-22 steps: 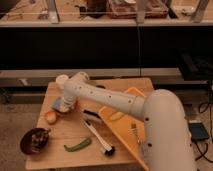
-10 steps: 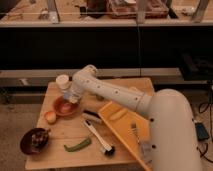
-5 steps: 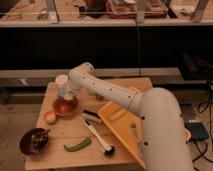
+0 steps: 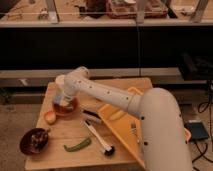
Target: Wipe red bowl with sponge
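The red bowl [image 4: 65, 107] sits on the left part of the wooden table [image 4: 60, 152]. My gripper [image 4: 62, 98] hangs from above right over the bowl, its tip at or just inside the bowl's rim. A small blue-grey patch at the tip looks like the sponge [image 4: 59, 97], but I cannot tell how it is held. The arm's white wrist covers the back of the bowl.
A white cup [image 4: 59, 80] stands just behind the bowl. A small yellow-orange round thing [image 4: 50, 117] lies in front of it, and a maroon bowl [image 4: 34, 141] is at front left. A green pepper [image 4: 77, 145], a black-headed brush [image 4: 98, 137] and a yellow tray [image 4: 125, 131] lie to the right.
The gripper has shifted only a little and is still at the bowl. The bowl and the other things stay in place.
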`<state>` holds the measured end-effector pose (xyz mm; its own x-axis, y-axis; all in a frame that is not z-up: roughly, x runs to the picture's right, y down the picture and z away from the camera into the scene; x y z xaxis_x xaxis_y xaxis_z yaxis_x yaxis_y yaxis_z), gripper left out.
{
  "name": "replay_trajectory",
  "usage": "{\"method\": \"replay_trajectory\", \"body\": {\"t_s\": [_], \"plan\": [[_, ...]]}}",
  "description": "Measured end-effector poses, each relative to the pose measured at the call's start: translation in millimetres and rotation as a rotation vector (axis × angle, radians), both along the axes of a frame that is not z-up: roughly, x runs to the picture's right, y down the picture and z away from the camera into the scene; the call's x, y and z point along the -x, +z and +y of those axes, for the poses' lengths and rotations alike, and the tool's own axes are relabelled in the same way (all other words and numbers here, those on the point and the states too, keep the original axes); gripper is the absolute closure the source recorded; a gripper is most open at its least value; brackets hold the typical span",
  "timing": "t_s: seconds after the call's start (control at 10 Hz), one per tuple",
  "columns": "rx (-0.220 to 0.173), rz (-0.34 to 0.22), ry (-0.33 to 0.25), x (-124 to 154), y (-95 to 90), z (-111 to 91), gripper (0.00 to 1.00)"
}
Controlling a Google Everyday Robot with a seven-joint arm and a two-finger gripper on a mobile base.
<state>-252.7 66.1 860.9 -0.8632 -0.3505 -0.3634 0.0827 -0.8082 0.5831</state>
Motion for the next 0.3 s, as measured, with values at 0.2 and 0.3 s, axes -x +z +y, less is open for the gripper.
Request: {"method": "replay_trajectory", "body": {"t_s": [0.2,0.3], "plan": [[0.012,0.016,0.001,-8.7,0.5,8.5,0.74],[0.019,0.022,0.015,-18.3,-0.9,9.8,0.74]]}}
